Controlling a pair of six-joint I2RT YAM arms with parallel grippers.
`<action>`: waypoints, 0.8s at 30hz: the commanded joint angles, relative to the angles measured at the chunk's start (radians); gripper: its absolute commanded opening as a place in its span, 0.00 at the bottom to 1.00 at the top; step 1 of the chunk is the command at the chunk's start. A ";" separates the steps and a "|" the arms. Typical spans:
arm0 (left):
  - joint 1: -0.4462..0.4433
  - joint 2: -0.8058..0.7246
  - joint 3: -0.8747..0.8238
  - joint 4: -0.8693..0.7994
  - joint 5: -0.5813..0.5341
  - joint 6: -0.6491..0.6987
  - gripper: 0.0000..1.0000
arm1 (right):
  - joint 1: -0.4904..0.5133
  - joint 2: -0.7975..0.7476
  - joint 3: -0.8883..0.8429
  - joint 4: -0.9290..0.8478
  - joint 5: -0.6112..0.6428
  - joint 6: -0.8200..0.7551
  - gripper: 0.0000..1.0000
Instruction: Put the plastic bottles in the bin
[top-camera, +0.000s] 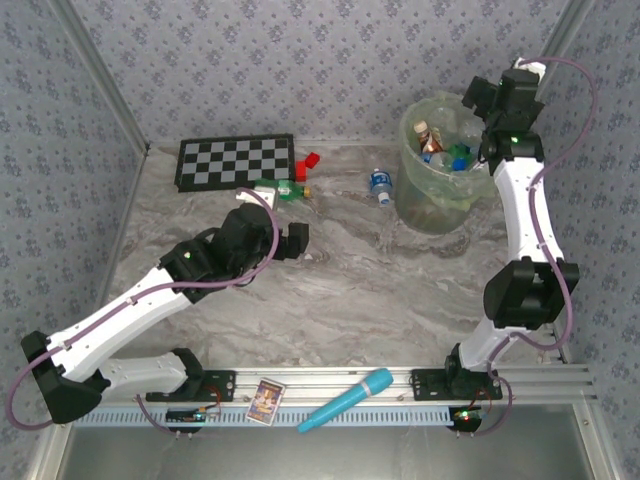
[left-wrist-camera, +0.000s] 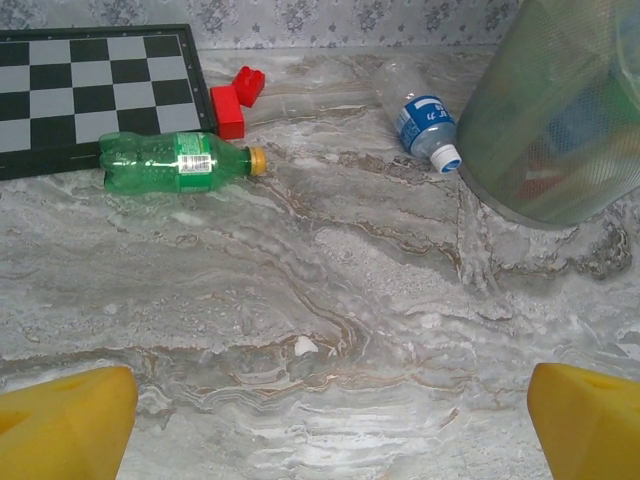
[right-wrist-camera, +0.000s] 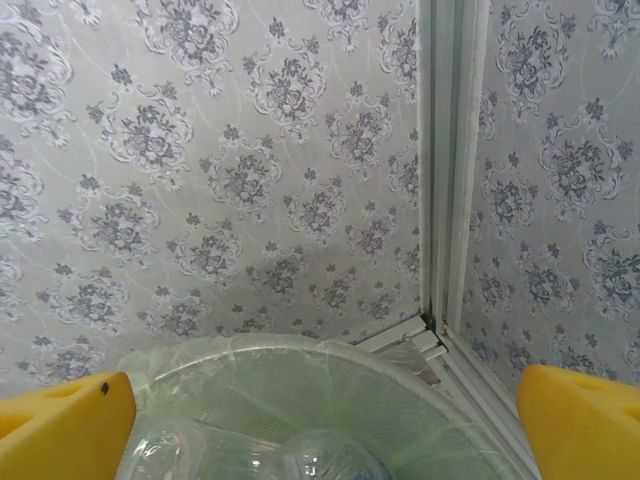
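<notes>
A green bottle (left-wrist-camera: 175, 160) with an orange cap lies on its side by the checkerboard, also seen from above (top-camera: 283, 190). A clear bottle (left-wrist-camera: 425, 125) with a blue label and white cap lies left of the bin (top-camera: 380, 185). The bin (top-camera: 412, 190) stands at the back right and holds several bottles (top-camera: 440, 145). My left gripper (left-wrist-camera: 330, 420) is open above bare table, short of both loose bottles (top-camera: 297, 240). My right gripper (right-wrist-camera: 325, 420) is open and empty over the bin's rim (right-wrist-camera: 300, 350), with clear bottles (right-wrist-camera: 330, 462) below it.
A checkerboard (top-camera: 237, 160) lies at the back left with red blocks (left-wrist-camera: 235, 100) at its corner. A turquoise microphone-shaped object (top-camera: 348, 398) and a small card (top-camera: 266, 400) rest on the front rail. Patterned walls close in the back and sides.
</notes>
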 joint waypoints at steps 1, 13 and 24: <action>0.024 0.010 -0.008 -0.035 -0.002 -0.035 1.00 | 0.011 -0.057 0.007 -0.020 -0.032 0.033 0.99; 0.255 0.076 -0.072 -0.013 0.159 -0.125 1.00 | 0.127 -0.187 -0.106 -0.040 -0.192 0.138 0.99; 0.368 0.039 -0.127 0.078 0.171 -0.242 1.00 | 0.332 -0.186 -0.143 -0.071 -0.287 0.008 0.99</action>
